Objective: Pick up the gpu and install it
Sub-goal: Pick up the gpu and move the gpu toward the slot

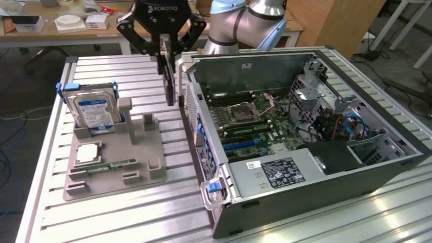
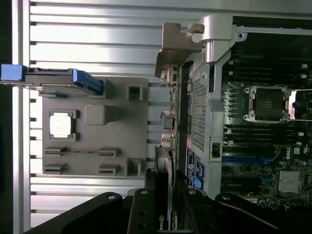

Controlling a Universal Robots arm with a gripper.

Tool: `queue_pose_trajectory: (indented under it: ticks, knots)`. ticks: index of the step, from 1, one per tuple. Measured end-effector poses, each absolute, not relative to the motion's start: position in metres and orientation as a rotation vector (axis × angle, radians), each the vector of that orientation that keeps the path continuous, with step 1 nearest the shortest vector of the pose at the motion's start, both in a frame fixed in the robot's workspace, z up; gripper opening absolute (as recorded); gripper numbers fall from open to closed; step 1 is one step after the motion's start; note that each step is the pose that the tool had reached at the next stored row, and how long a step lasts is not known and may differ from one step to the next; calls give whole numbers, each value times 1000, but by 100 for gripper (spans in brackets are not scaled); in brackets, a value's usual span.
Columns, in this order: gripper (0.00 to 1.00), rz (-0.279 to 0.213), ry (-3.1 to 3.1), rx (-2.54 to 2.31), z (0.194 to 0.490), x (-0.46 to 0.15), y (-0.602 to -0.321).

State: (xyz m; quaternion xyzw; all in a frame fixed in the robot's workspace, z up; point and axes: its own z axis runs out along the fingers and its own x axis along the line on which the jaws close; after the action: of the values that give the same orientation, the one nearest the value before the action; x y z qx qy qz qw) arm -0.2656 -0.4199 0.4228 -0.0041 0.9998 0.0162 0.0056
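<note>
The tool [image 1: 169, 53] is clamped on the gpu [image 1: 169, 83], its two black fingers [image 1: 161, 48] pressed against the card's flat faces near its upper edge. The card hangs straight down from the tool, edge-on to the exterior view, a thin dark strip with a lighter edge. It is lifted clear of the desk [image 1: 135, 217] and touches nothing below.

In the exterior view the gpu hangs over the gap between the grey parts holder [image 1: 135, 147] and the rear wall of the open computer case [image 1: 324, 187], just beside that wall. The wrist view looks down along the card: the gpu [image 2: 163, 165] runs out from between the fingers [image 2: 141, 209] of the tool [image 2: 165, 195], with the holder [image 2: 97, 146] on one side and the case's perforated rear panel [image 2: 197, 112] on the other.

On the holder a hard drive [image 1: 94, 111] with a blue-white label stands upright in blue rails. A square processor [image 1: 88, 152] lies flat and a narrow green memory stick [image 1: 111, 165] stands on its long edge nearer the holder's front. Inside the case the motherboard [image 1: 250, 121] lies exposed with its empty processor socket [image 1: 242, 112].
</note>
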Motion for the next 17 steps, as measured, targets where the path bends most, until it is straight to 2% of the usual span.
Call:
queue_pose_trajectory:
  ticks: [17]
  knots:
    - [26, 51, 3130, -13, 420, -241, -420]
